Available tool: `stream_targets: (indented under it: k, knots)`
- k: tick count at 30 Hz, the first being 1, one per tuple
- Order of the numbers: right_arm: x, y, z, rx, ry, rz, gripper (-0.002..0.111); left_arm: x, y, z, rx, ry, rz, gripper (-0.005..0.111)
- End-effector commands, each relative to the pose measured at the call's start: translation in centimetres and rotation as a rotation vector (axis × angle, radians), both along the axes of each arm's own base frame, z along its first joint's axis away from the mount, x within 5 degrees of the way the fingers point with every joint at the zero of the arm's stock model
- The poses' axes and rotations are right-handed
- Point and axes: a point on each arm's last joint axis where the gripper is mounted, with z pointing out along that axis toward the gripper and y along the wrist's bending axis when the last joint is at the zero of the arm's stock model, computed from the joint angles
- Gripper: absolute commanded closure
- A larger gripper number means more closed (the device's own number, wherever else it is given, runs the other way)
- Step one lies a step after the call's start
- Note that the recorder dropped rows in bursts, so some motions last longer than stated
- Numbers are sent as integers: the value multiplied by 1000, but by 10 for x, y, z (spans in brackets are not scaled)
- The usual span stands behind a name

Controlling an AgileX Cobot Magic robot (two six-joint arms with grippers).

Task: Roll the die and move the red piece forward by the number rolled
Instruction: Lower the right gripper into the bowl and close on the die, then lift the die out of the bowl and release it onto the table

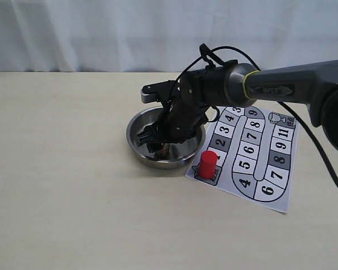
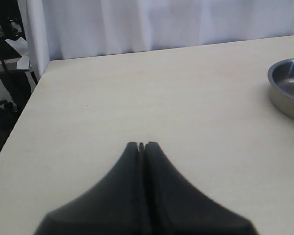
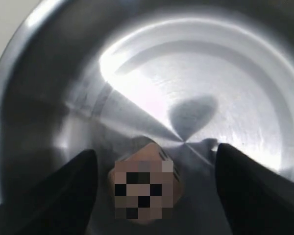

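The die (image 3: 144,188), a tan-pink cube, lies on the floor of the steel bowl (image 1: 136,145), also visible as a small brown shape (image 1: 160,149) under the gripper. My right gripper (image 3: 154,161) reaches down into the bowl, open, with a finger on each side of the die and not touching it. In the exterior view that gripper (image 1: 153,138) hangs over the bowl's inside. The red piece (image 1: 208,163) stands upright on the start square of the numbered board (image 1: 270,169). My left gripper (image 2: 141,145) is shut and empty over bare table, far from the bowl (image 2: 288,88).
The paper board with numbered squares lies right of the bowl, touching its rim. The right arm and its cable (image 1: 321,152) cross above the board's far end. A white curtain (image 1: 101,34) backs the table; the table's left edge (image 2: 24,107) shows in the left wrist view.
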Motion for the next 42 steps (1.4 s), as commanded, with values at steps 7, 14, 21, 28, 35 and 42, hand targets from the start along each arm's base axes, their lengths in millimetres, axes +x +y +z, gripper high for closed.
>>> stream_targets:
  k: [7,14,21,28,35,42]
  knots:
    - [3,-1,0,8,-21,-8,44,0,0,0,-9,-8,-1,107]
    - [3,-1,-1,9,-20,-13,52,0,0,0,-9,-8,-1,107]
    - [2,-1,-2,14,-2,-30,59,0,0,0,-9,-8,-1,107]
    - [2,-1,-2,15,1,-35,94,0,0,0,-9,-8,-1,107]
    - [3,-1,0,18,-10,-32,104,0,0,0,-9,-8,-1,107]
    - [7,-2,18,44,-75,-32,104,0,0,0,-9,-8,-1,107]
